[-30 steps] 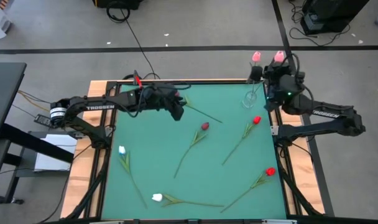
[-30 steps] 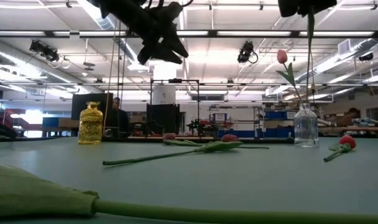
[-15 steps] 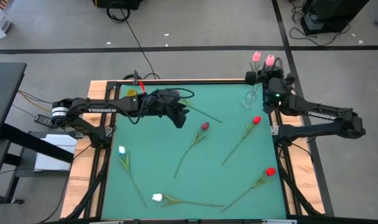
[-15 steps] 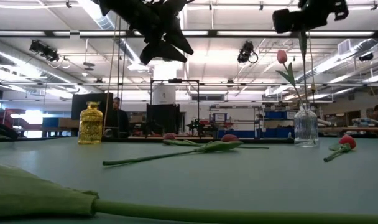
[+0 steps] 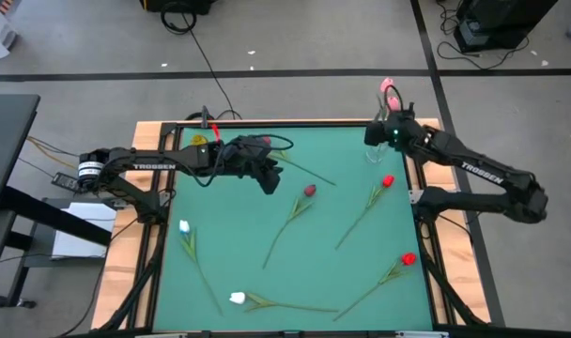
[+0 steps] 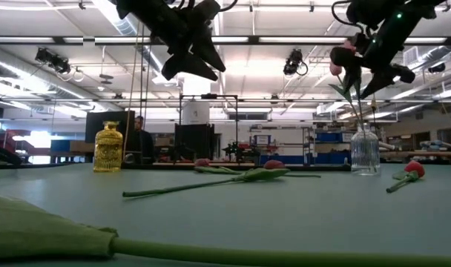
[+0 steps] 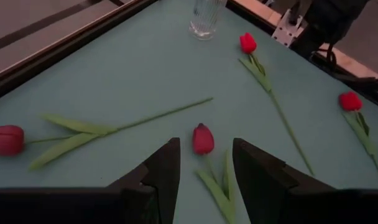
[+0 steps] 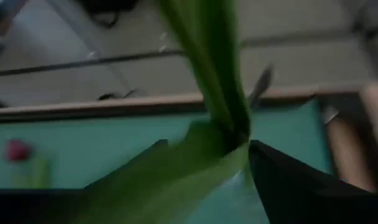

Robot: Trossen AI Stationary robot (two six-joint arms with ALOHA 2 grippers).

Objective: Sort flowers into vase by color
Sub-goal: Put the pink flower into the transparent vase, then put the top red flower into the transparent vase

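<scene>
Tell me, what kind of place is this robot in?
Probably a big workshop or lab: long ceiling lights, shelves and machines behind the green table, and cables on a bare floor.

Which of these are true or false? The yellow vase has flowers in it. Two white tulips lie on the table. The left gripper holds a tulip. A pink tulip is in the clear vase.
1. The yellow vase has flowers in it. False: it stands empty.
2. Two white tulips lie on the table. True.
3. The left gripper holds a tulip. False: it hangs open and empty above a dark red tulip.
4. A pink tulip is in the clear vase. True.
</scene>
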